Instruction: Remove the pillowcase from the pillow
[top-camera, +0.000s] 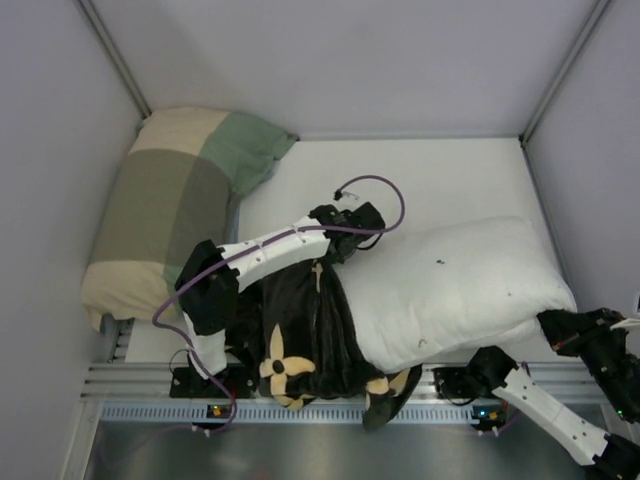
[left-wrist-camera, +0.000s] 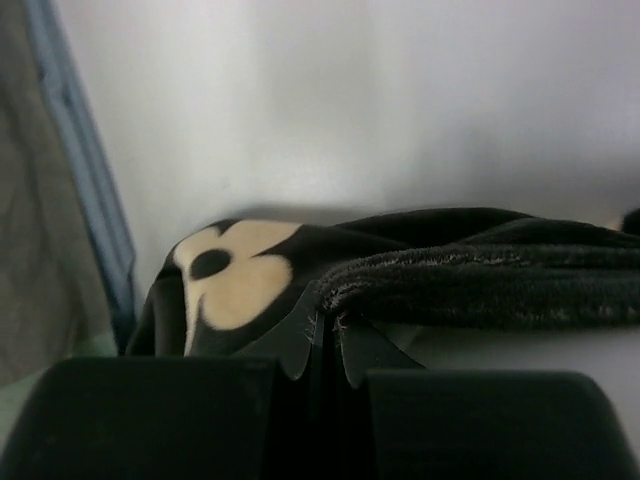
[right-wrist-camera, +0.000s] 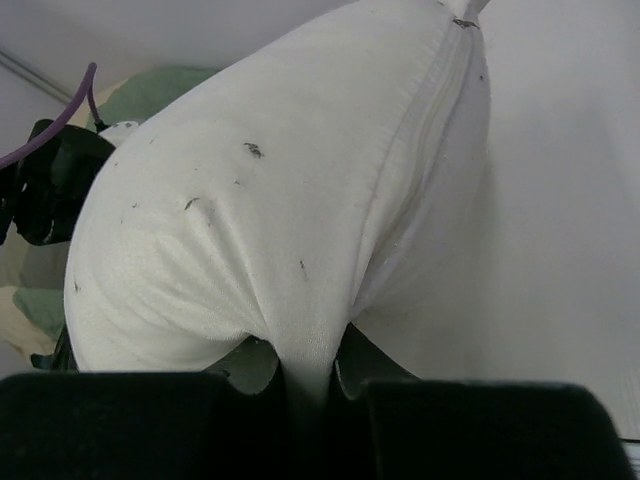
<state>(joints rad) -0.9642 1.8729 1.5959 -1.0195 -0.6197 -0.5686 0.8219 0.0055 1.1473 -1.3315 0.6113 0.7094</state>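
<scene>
Top external view: we see the pillow (top-camera: 450, 285) mostly bare on the table (top-camera: 450, 170); the pillowcase (top-camera: 300, 335) is bunched over its left end, apparently hiding that corner; the left end effector (left-wrist-camera: 325, 345) pinches the pillowcase's edge; the right end effector (right-wrist-camera: 310, 365) clamps pillow fabric; we judge one last pull remains.

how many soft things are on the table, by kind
pillows: 2 (white pillow, checked pillow)
pillowcases: 1 (black pillowcase, bunched at the white pillow's left end)
total: 3
</scene>
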